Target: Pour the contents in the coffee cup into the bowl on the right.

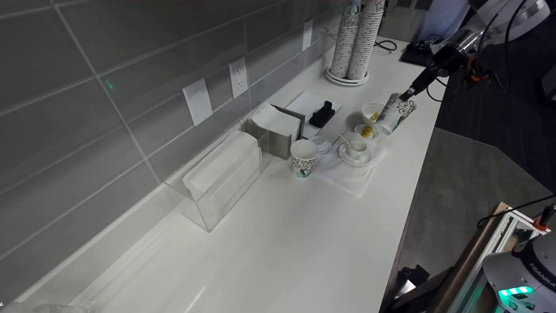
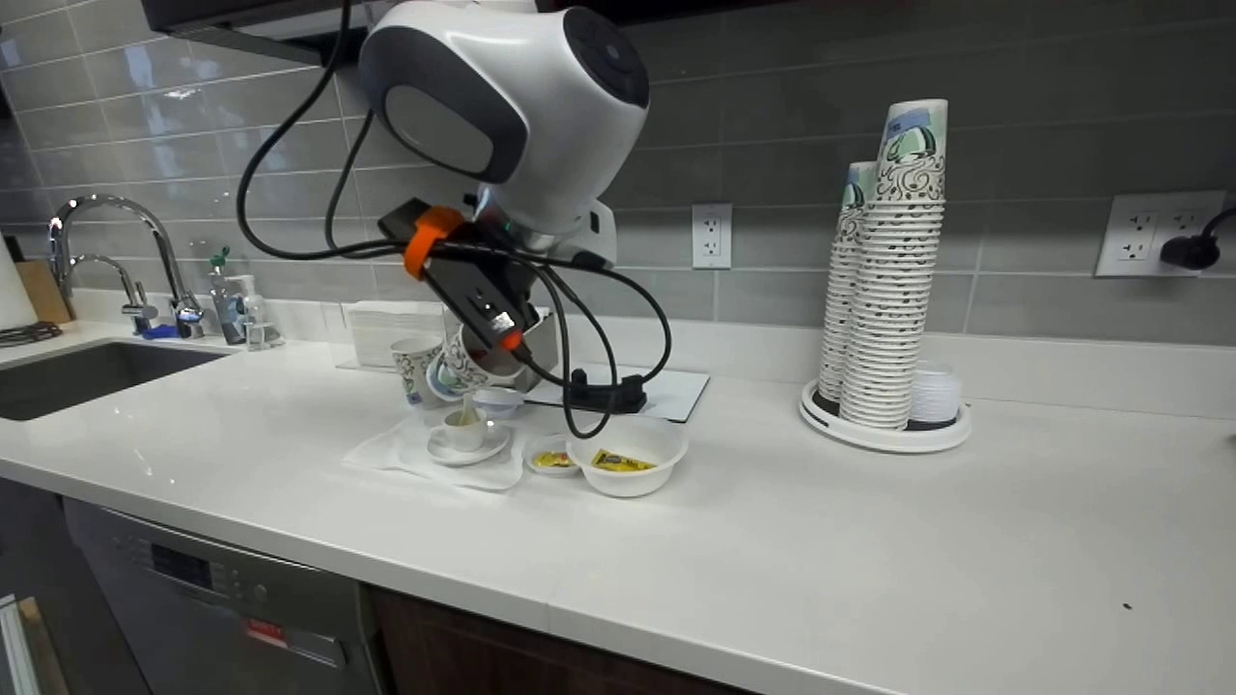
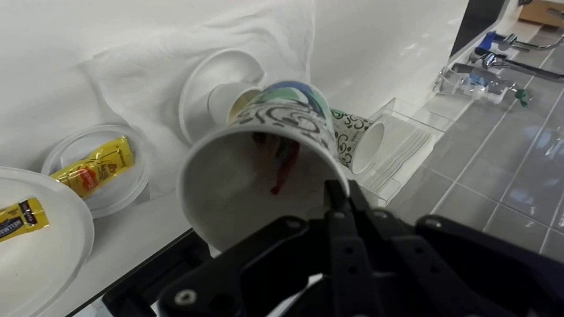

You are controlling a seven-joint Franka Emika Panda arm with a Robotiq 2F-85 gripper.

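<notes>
Fingers: mine, pinched in tight on rim of cup, one tip inside, one outside, thin paper btwn.
Cup: swirl-print; I've got it up off worktop, nr bowl; tipped well over, base away from bowl, mouth to bowl's side as seen in an exterior view.
Red bits: down inside cup; too dark in there to tell what they are.
Bowl: round, white, upright on worktop; Hellmann's pkt lying in it.
Dish: shallow, just beside bowl, can't tell if touching; French's pkt in it.
Saucer: past dish from bowl; mini cup upright on it, plain white, w/ stick leaning out.
Napkin: spread under saucer, creased, one edge nr bowl.
2nd cup: same print, upright, farther from bowl than saucer.
Metal box & clear box: both w/ folded paper, farther from bowl.
Black gadget: on white board, btwn bowl & tiled wall.
Stacks: paper cups on round tray, well apart from bowl, opp. side to saucer.
</notes>
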